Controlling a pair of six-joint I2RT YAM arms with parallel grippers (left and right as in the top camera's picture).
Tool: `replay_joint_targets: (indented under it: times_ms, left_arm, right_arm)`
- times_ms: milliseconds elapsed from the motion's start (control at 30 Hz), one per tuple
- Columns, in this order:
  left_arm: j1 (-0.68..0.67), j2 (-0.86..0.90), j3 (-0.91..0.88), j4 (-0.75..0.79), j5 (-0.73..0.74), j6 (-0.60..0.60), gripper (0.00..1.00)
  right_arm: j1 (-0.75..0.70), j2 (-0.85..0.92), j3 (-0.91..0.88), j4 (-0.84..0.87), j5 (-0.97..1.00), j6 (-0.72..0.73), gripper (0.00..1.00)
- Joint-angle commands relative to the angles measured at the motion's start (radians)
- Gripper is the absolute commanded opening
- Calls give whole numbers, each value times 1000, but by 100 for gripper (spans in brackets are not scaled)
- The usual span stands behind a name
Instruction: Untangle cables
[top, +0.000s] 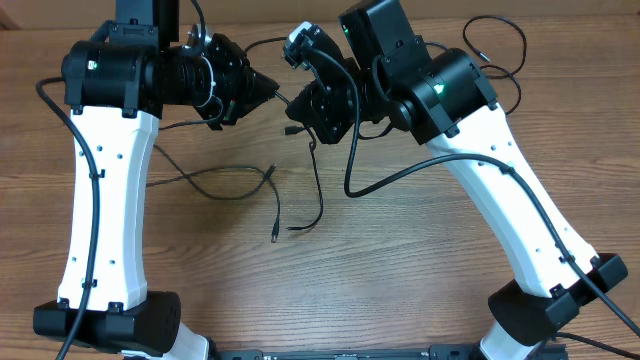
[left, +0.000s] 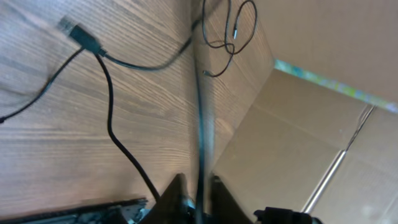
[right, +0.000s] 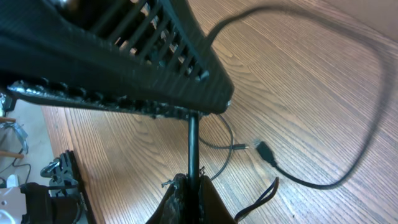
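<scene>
Both grippers meet at the back middle of the table with one thin black cable (top: 285, 98) between them. My left gripper (top: 274, 92) is opening around it; in the left wrist view the cable (left: 200, 112) runs straight up from the jaws (left: 196, 186). My right gripper (top: 298, 106) is shut on it; in the right wrist view the strand (right: 193, 143) rises from the jaws (right: 191, 184) to the left gripper's black body. Loose strands lie below: one (top: 318, 190) hangs down from the grippers, another (top: 230, 172) ends in a small plug (top: 275, 238).
More thin black cable loops (top: 490, 55) lie at the back right behind the right arm. A USB plug (right: 266, 152) hangs in the air near the right jaws and also shows in the left wrist view (left: 79, 32). A cardboard wall (left: 323, 37) stands past the table's far edge.
</scene>
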Motion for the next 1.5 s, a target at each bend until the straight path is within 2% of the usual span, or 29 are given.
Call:
replay_joint_targets:
  times_ms: [0,100,200,233,400,600,733,967,1133,1467]
  left_arm:
    - [-2,-5,16,3,-5,69,49]
    - [-2,-5,16,-2,-7,150,82]
    - [-2,-5,16,-24,-29,212,97]
    - [-2,-5,16,-35,-48,230,100]
    - [-2,-5,16,-108,-187,287,100]
    - [-2,-5,16,-169,-308,348,100]
    - [-2,-5,16,-198,-345,348,100]
    - [-2,-5,16,-215,-371,348,100]
    - [-2,-5,16,-218,-371,348,100]
    - [-2,-5,16,-229,-371,348,100]
  right_arm:
    - [-1,-8,4,19,12,11,4]
    - [-2,-12,10,62,103,117,4]
    - [-2,-19,23,89,233,242,4]
    - [-2,-24,24,96,272,269,4]
    - [-2,-61,46,109,388,294,4]
    - [-18,-129,97,111,411,296,4]
    - [-62,-182,107,98,400,390,4]
    - [-212,-213,106,63,99,403,4]
    - [-324,-184,105,63,-217,522,4]
    - [-397,-113,105,-56,-237,559,4]
